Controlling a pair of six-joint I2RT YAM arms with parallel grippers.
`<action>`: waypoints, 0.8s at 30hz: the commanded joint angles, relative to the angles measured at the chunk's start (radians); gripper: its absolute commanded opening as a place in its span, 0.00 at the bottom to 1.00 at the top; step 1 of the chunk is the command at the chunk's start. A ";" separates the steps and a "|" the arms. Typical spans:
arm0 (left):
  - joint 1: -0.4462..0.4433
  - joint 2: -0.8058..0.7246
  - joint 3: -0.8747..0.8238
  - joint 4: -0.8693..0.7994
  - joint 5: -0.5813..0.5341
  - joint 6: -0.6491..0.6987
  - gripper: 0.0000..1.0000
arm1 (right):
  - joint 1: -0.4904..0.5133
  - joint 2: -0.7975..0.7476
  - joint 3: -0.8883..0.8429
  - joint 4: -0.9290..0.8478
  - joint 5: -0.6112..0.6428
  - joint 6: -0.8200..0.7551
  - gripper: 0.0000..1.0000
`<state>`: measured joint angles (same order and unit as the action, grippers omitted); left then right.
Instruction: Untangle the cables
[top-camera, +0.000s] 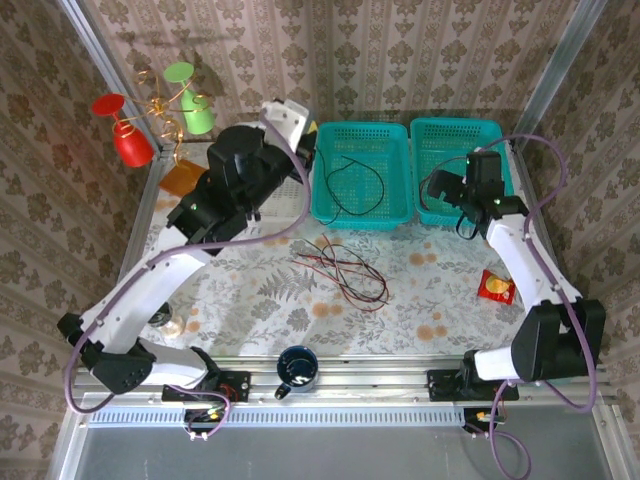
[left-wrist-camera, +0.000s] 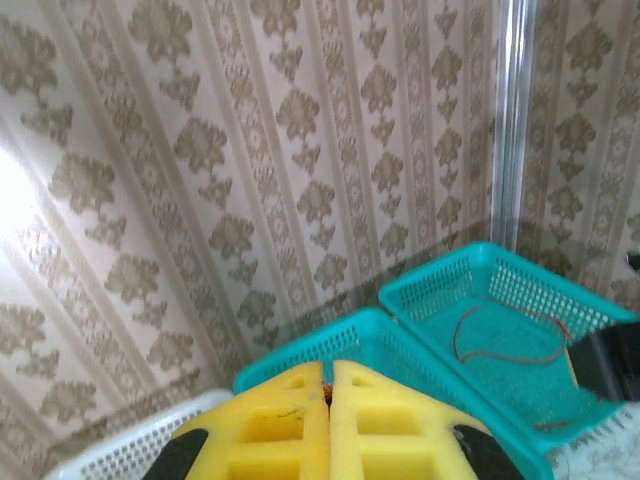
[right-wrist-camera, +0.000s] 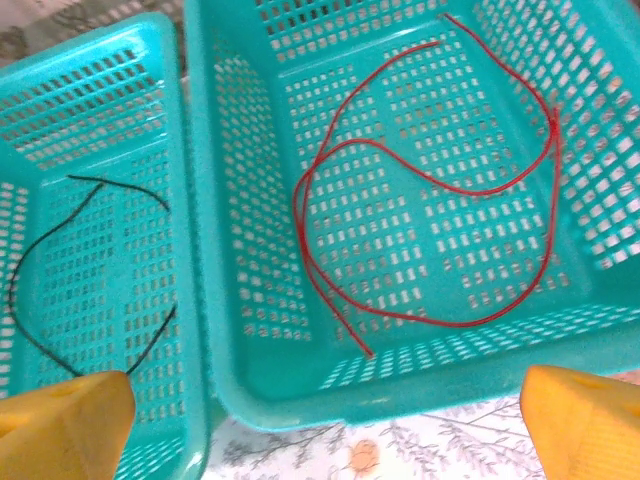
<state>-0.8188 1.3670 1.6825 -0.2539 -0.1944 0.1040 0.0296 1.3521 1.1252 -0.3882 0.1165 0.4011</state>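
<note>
A loose tangle of thin black and red cables (top-camera: 342, 268) lies on the patterned cloth in the middle of the table. One black cable (top-camera: 356, 186) rests alone in the left teal basket (top-camera: 330, 215). A red cable (right-wrist-camera: 430, 180) is coiled in the right teal basket (right-wrist-camera: 300, 400). My right gripper (right-wrist-camera: 325, 430) hangs open over that basket's near rim, nothing between its yellow fingertips (right-wrist-camera: 60, 425). My left gripper (left-wrist-camera: 328, 385) is raised by the left basket's far left corner, its yellow fingers (left-wrist-camera: 270, 420) pressed shut. A tiny dark speck sits at their tips; I cannot tell what it is.
A gold spiral stand with red and green cups (top-camera: 150, 110) stands at the back left, with an orange object (top-camera: 180, 178) beside it. A dark mug (top-camera: 297, 368) sits at the near edge. A red packet (top-camera: 495, 287) lies at the right. A white perforated rim (left-wrist-camera: 100, 450) shows below the left gripper.
</note>
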 joint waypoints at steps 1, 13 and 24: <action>0.024 0.035 0.097 0.040 0.080 0.044 0.00 | 0.004 -0.065 -0.047 0.058 -0.013 0.057 1.00; 0.144 0.371 0.592 0.182 0.242 0.007 0.00 | 0.006 -0.172 -0.143 0.058 -0.050 0.073 1.00; 0.199 0.648 0.971 0.200 0.329 0.023 0.00 | 0.004 -0.200 -0.163 0.048 -0.026 0.060 1.00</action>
<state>-0.6514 1.9980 2.6484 -0.1040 0.1139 0.1249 0.0334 1.1839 0.9672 -0.3397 0.0769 0.4530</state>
